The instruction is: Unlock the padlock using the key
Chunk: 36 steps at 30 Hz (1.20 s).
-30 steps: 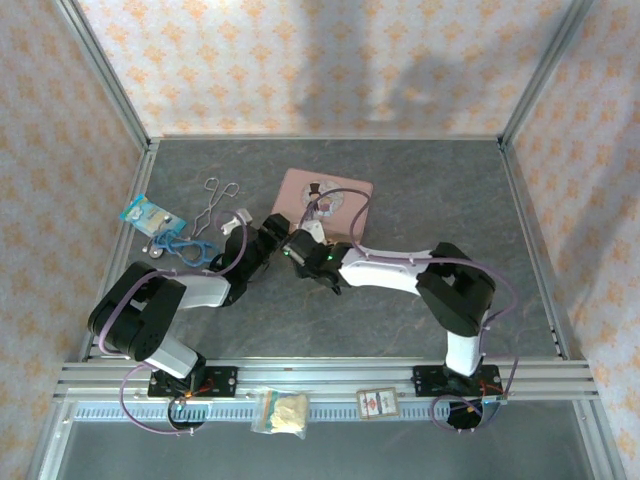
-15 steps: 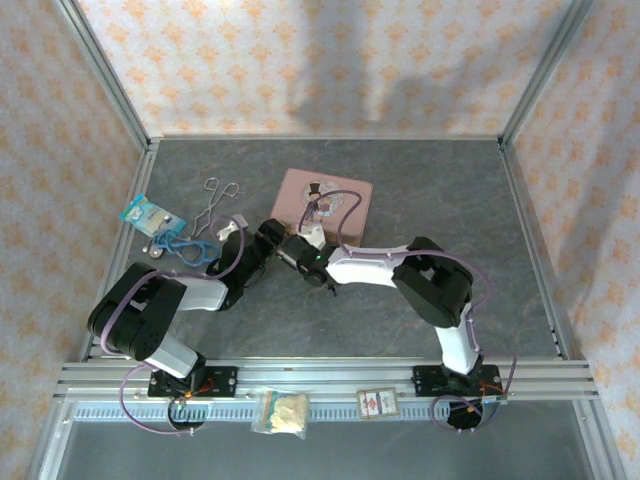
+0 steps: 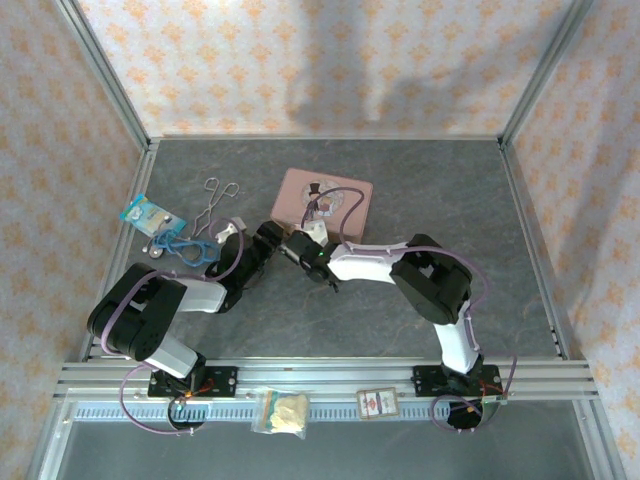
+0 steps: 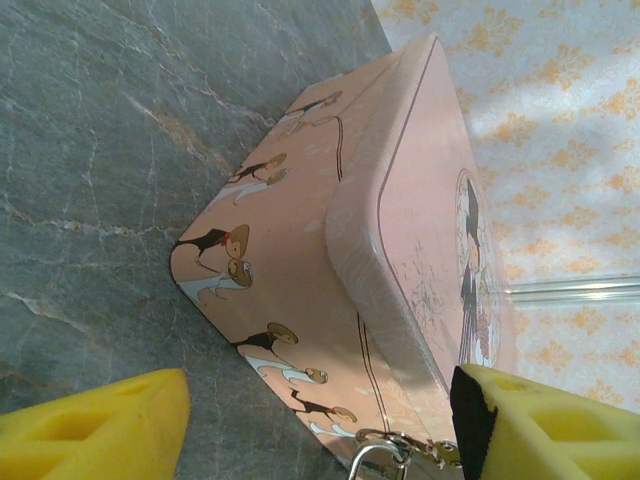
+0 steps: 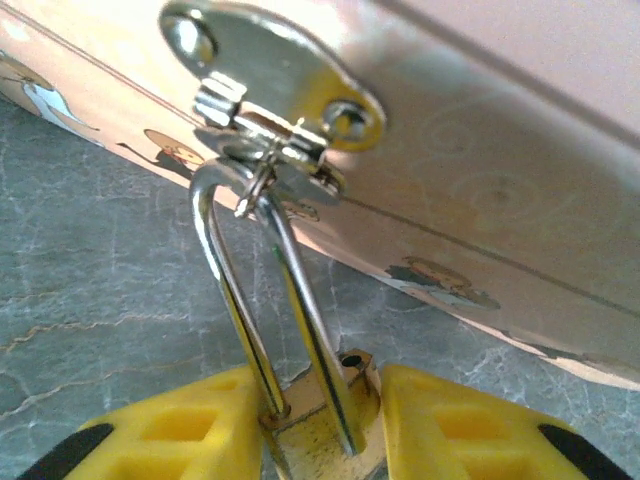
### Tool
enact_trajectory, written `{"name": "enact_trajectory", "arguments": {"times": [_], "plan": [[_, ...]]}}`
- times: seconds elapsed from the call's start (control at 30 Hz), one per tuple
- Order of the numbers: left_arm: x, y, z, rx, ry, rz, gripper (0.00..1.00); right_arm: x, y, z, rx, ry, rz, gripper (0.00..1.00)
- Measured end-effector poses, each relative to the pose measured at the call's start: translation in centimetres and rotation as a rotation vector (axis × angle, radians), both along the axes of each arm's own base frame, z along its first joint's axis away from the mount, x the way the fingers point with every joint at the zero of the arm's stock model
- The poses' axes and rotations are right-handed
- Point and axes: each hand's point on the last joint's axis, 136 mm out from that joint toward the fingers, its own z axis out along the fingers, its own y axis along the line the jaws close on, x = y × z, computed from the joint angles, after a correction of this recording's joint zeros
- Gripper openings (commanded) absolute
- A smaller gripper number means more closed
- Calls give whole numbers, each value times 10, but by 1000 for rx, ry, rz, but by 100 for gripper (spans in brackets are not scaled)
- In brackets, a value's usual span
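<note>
The padlock (image 5: 325,395) hangs at the front of the pink tin (image 3: 325,195). Its thin silver shackle is threaded through the staple of the tin's hasp (image 5: 270,75), and its brass body sits low, just above the table (image 3: 420,180). The right pincer (image 5: 318,440) is clamped on that body, one yellow finger on each side. This probably steadies the lock and draws it away from the tin wall so the keyhole can be reached. A small hole shows on top of the body just beside one shackle leg, but I cannot tell whether the shackle is seated or free.

I cannot make out the key with any certainty. In the left wrist view a silvery ring and a bit of fine chain show at the tin's lower edge, too cropped to name.

The left pincer (image 4: 320,440) has its fingers well apart with nothing between them. It faces the tin's corner from close by, which looks like a ready position next to the lock rather than a grasp. From above, both wrists meet at the tin's near-left corner and cover the lock.

Compared with a second ago, the right arm has folded in. Its elbow has swung left and nearer to the tin, and its wrist has crept up to the corner. The left wrist has shifted only slightly. The tin and the wire tongs (image 3: 220,195) lie where they were.
</note>
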Motion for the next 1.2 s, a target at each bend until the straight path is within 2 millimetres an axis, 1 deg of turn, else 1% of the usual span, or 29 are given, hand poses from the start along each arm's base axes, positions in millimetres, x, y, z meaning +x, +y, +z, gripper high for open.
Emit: {"name": "enact_trajectory", "arguments": {"times": [0.2, 0.4, 0.57, 0.7, 0.77, 0.87, 0.97, 1.2], "plan": [[1, 0, 3, -12, -11, 3, 69, 2, -5, -6, -11, -1, -4, 39], [1, -1, 4, -14, -12, 1, 69, 5, -5, -7, -20, -28, -5, 25], [2, -1, 5, -16, -16, 1, 69, 9, -9, -2, -12, -55, 9, 15], [2, -2, 6, -27, -21, -1, 69, 9, -13, 2, 11, -37, 68, 7], [2, -3, 7, -29, -23, -5, 69, 8, -17, 3, 7, -24, 116, 0], [2, -5, 8, -35, -27, -15, 68, 6, -20, 4, -12, -3, 203, 0], [3, -7, 8, -41, -30, -25, 67, 7, -16, 5, -24, 13, 287, 0], [1, -17, -6, -51, -4, -77, 64, 12, -11, 4, -57, 37, 488, 0]]}}
